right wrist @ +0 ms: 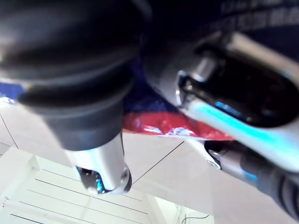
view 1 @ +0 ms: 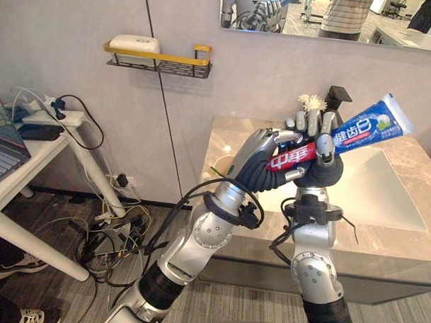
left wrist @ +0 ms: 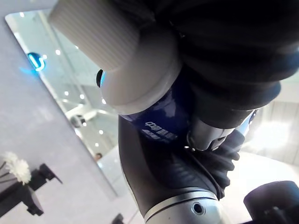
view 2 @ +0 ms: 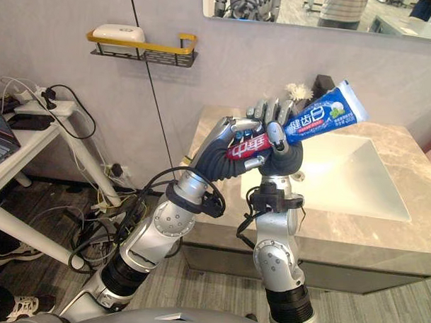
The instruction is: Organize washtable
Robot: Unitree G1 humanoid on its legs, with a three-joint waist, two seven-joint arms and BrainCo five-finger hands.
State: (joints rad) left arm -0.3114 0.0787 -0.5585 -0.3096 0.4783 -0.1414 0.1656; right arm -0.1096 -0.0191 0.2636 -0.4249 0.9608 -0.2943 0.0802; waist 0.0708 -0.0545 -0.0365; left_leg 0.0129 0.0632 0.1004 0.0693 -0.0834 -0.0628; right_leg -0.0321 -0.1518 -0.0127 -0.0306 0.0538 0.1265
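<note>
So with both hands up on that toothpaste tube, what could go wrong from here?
The left hand and right hand both curl round the toothpaste tube, raised in the air; if one lets go early, it may slip and fall onto the counter or floor. A hard squeeze might dent the soft tube or strain its white cap. The white flower just behind the hands could get knocked.

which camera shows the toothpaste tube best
The left eye view: nearly the whole toothpaste tube shows, red part to blue end, held in the left hand and right hand. The right eye view is similar. The left wrist view shows its white cap and blue body; the right wrist view, a red strip.
</note>
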